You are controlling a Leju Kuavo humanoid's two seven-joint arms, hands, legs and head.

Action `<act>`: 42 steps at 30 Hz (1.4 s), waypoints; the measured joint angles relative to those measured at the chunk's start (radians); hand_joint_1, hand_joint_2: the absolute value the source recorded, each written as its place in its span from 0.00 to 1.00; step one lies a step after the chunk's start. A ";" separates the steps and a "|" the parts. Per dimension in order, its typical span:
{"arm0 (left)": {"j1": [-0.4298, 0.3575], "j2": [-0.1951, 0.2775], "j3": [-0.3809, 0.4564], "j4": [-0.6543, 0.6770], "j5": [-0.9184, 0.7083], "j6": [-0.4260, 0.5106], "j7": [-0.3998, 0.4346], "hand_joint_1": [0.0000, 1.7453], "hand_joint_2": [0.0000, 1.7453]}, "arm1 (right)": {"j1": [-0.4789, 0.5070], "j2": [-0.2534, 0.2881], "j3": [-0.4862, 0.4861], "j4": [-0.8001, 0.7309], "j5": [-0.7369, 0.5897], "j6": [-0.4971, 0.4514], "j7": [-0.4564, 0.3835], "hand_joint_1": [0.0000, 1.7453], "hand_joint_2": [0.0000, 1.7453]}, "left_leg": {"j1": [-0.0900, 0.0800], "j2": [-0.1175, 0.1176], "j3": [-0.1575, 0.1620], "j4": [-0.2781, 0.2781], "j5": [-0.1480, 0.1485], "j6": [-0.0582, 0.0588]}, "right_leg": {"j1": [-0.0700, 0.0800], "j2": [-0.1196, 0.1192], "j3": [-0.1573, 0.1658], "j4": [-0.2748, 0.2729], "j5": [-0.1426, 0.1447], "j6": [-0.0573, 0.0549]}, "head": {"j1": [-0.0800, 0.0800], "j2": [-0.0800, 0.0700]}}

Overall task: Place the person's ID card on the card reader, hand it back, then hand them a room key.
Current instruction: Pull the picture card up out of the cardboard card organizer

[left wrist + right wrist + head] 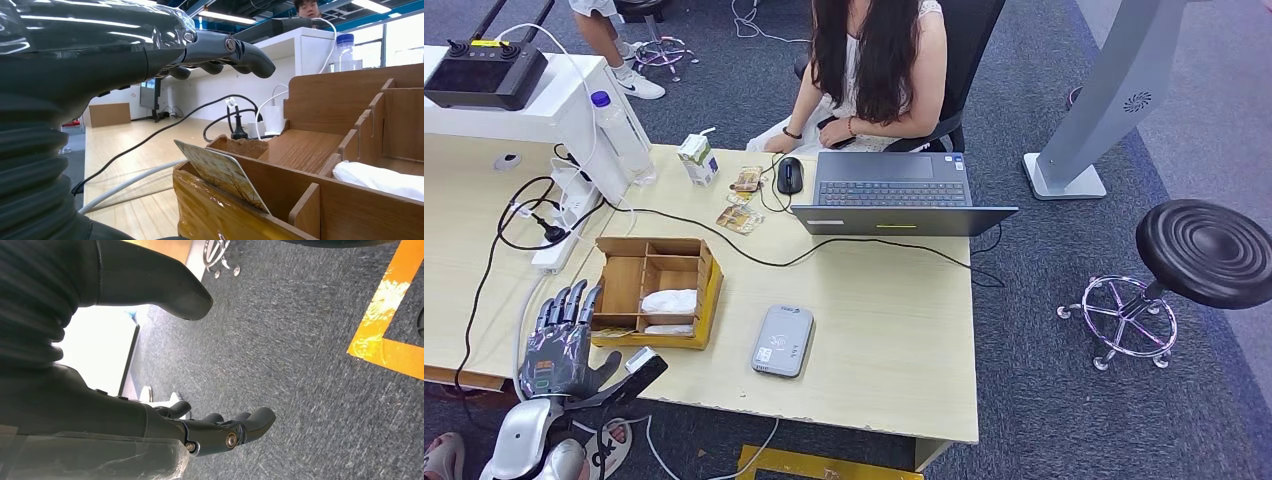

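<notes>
The grey card reader (782,340) lies flat near the table's front edge, with nothing on it. Left of it stands a wooden divided box (652,262); a patterned card (222,175) leans in its front slot, and white cloth (669,300) fills another compartment. My left hand (562,335) hovers at the box's left front corner with its fingers (235,52) stretched out and nothing in them. The small white thing by its thumb is part of my wrist camera and its mount. More patterned cards (740,218) lie near the mouse (790,175). My right hand (200,432) hangs over the carpet, holding nothing.
A person (874,70) sits behind an open laptop (894,192) at the table's far side. Black cables (754,258) cross the table to a power strip (564,225). A milk carton (697,160) and a bottle (619,130) stand at the back left. A stool (1199,250) is to the right.
</notes>
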 joint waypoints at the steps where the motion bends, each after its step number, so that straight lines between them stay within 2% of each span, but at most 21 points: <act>1: 0.000 0.000 0.000 0.000 0.001 -0.002 0.001 0.00 1.00 | 0.000 0.000 0.001 0.000 0.000 0.000 0.000 0.00 1.00 | 0.000 0.000 0.000 0.000 0.000 0.000 | 0.000 0.000 0.000 0.000 0.000 0.000 | 0.000 0.000; 22: 0.000 0.006 0.000 0.000 0.004 -0.038 0.019 0.00 1.00 | -0.001 -0.002 0.013 0.000 -0.012 0.000 0.002 0.00 1.00 | 0.000 0.000 0.000 0.000 0.000 0.000 | 0.000 0.000 0.000 0.000 0.000 0.000 | 0.000 0.000; 26: 0.000 0.006 0.000 0.000 0.005 -0.028 0.016 1.00 1.00 | -0.001 -0.002 0.013 0.000 -0.013 0.000 0.002 0.00 1.00 | 0.000 0.000 0.000 0.000 0.000 0.000 | 0.000 0.000 0.000 0.000 0.000 0.000 | 0.000 0.000; 32: 0.001 0.007 0.000 0.000 0.026 -0.006 -0.021 1.00 1.00 | -0.002 -0.002 0.016 0.000 -0.016 0.000 -0.003 0.00 1.00 | 0.000 0.000 0.000 0.000 0.000 0.000 | 0.000 0.000 0.000 0.000 0.000 0.000 | 0.000 0.000; 42: 0.002 0.008 0.000 0.000 0.042 -0.001 -0.035 1.00 1.00 | -0.002 -0.002 0.022 0.001 -0.019 0.002 -0.005 0.00 1.00 | 0.000 0.000 0.000 0.000 0.000 0.000 | 0.000 0.000 0.000 0.000 0.000 0.000 | 0.000 0.000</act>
